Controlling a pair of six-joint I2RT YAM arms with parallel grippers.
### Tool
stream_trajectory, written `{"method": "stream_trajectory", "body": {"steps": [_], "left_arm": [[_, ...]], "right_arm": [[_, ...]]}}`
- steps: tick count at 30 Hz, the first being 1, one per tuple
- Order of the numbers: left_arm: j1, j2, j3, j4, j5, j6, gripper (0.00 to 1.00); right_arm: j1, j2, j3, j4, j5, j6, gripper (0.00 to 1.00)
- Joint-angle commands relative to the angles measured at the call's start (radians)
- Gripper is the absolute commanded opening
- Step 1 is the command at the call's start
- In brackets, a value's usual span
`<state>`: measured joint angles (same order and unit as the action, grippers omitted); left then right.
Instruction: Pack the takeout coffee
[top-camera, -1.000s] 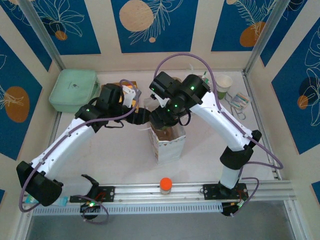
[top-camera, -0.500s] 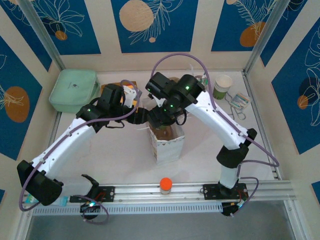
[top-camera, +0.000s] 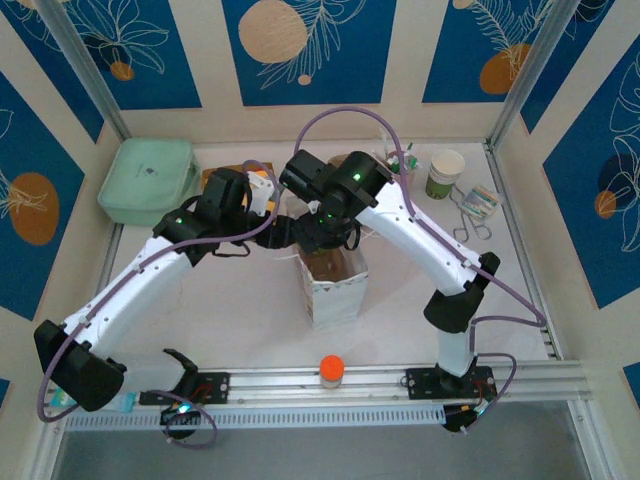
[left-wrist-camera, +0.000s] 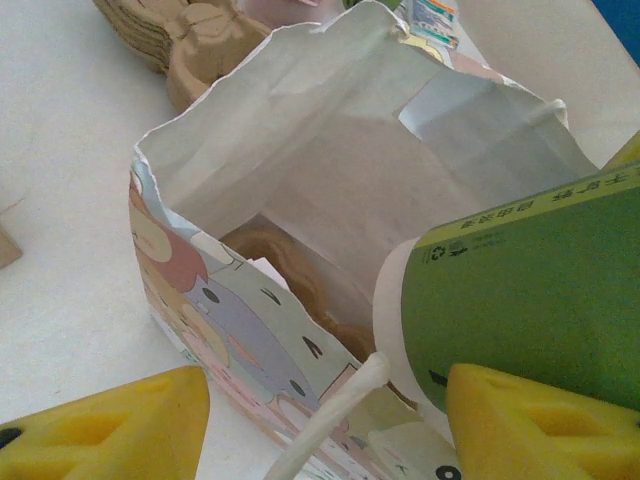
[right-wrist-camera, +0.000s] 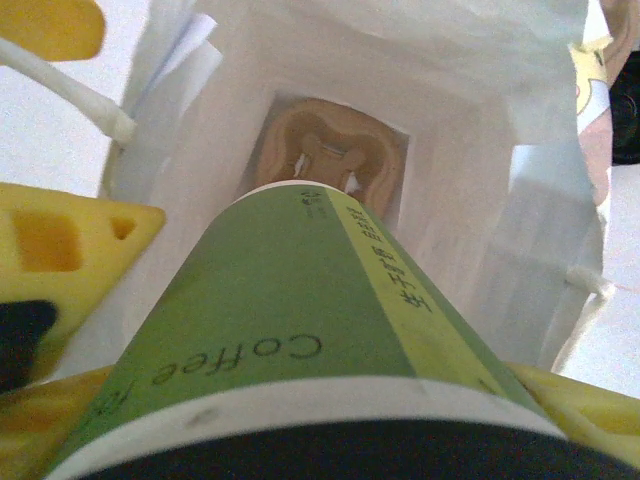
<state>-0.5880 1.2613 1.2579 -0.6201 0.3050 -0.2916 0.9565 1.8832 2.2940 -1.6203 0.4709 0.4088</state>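
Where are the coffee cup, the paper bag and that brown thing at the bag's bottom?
coffee cup (right-wrist-camera: 300, 330), right wrist view, green side wall.
paper bag (left-wrist-camera: 330, 160), left wrist view, white inner wall.
brown cardboard insert (right-wrist-camera: 335, 130), right wrist view, near its middle.

My white bench (top-camera: 220, 300) holds a paper bag (top-camera: 335, 295) in the middle, a pale green box (top-camera: 147, 180) at ten o'clock, and an open cup (top-camera: 446, 172) beside small packets (top-camera: 481, 199) at two o'clock.
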Motion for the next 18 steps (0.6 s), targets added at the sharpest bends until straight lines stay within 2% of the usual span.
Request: {"method": "stream_trajectory", "body": {"steps": [1,7,11,18], "left_arm": [[-0.018,-0.019,0.011,0.014,-0.004,-0.018,0.64],[-0.021,-0.022,0.014,0.011,-0.009,-0.018,0.64],[-0.022,-0.022,0.017,0.013,-0.011,-0.019,0.63],[-0.026,-0.017,0.017,0.017,-0.010,-0.020,0.63]], "right_arm": [[0.005,-0.019,-0.025,-0.153,0.050,0.027,0.25],[0.002,-0.030,-0.038,-0.153,0.076,0.039,0.24],[0.011,-0.025,-0.025,-0.139,-0.033,0.021,0.23],[0.050,0.006,0.019,-0.151,-0.048,0.028,0.23]]}}
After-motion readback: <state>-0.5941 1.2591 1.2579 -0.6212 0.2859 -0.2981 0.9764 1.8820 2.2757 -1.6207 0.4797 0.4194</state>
